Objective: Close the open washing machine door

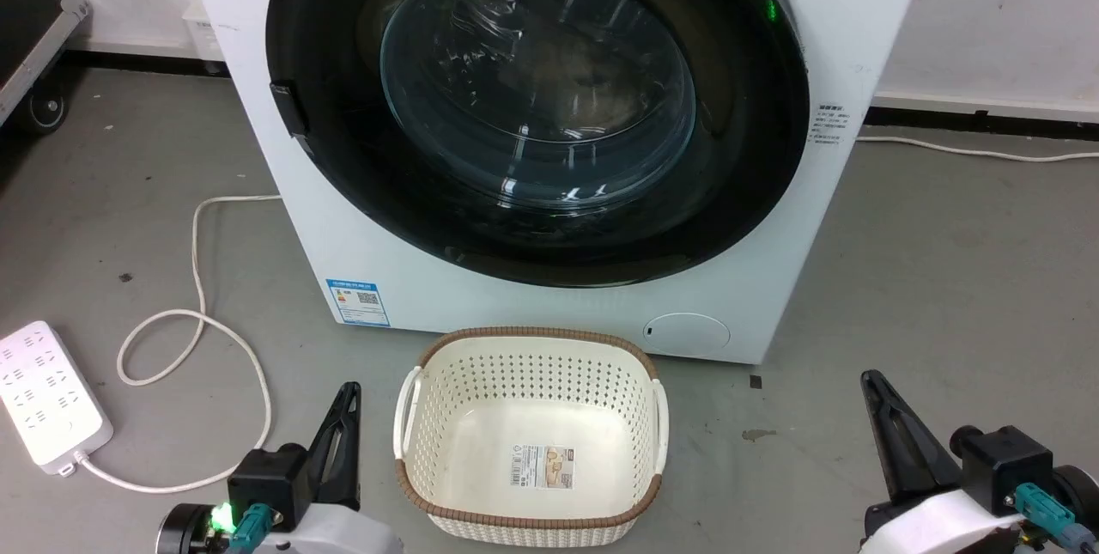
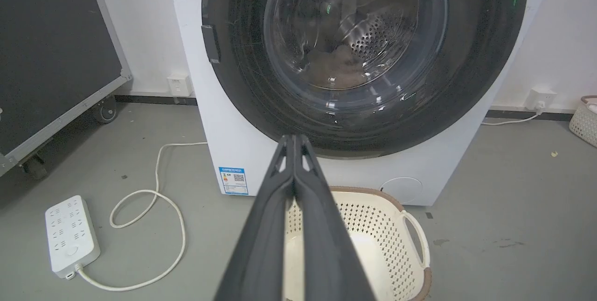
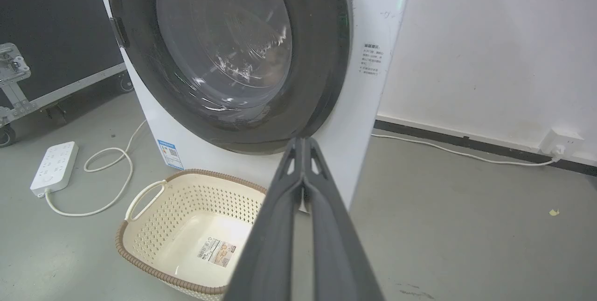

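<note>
The white washing machine [image 1: 549, 313] stands straight ahead, and its round black-rimmed door [image 1: 343, 150] lies flush against the front, the glass bowl [image 1: 537, 86] facing me. A brownish item shows dimly behind the glass in the left wrist view, in the drum. My left gripper [image 1: 348, 391] rests low at the lower left, fingers pressed together [image 2: 294, 140], holding nothing. My right gripper [image 1: 871, 380] sits low at the lower right, also shut and empty [image 3: 303, 141]. Both are well short of the machine [image 3: 364, 119].
A cream perforated basket [image 1: 412, 417] with a brown rim sits on the floor between my grippers, just before the machine. A white power strip [image 1: 47, 399] and looped cable [image 1: 197, 322] lie at left. A black wheeled case [image 2: 51, 58] stands far left; wall sockets [image 3: 562, 140] at right.
</note>
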Tool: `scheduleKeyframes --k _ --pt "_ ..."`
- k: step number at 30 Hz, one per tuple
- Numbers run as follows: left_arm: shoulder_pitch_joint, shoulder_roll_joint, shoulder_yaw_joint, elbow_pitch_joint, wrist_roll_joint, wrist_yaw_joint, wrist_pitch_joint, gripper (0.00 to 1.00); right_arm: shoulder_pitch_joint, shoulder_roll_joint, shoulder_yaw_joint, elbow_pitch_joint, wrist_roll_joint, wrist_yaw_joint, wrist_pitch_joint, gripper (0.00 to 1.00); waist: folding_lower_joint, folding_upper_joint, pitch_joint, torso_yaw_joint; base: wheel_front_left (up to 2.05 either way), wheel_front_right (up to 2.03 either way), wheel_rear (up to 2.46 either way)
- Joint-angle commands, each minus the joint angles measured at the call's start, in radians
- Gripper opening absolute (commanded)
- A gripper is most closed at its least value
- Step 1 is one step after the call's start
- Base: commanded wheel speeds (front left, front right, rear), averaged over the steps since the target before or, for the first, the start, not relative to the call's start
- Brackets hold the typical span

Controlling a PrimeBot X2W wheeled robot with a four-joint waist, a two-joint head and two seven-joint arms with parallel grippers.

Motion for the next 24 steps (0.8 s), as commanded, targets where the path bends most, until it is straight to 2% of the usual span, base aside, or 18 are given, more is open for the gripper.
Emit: scheduleKeyframes --k 1,24 --pt "-0.009 -0.005 0.004 -0.007 0.009 0.005 0.005 0.0 -0.014 0.005 0.003 -0.007 -0.004 0.0 0.004 0.0 0.0 -0.0001 0.0 0.0 0.0 0.0 0.0" --pt "-0.018 -0.012 0.026 -0.036 0.047 0.016 0.064 0.0 -0.022 0.007 0.021 -0.02 -0.01 -0.001 0.049 0.0 0.0 -0.0001 0.0 0.013 0.0 0.0 0.0"
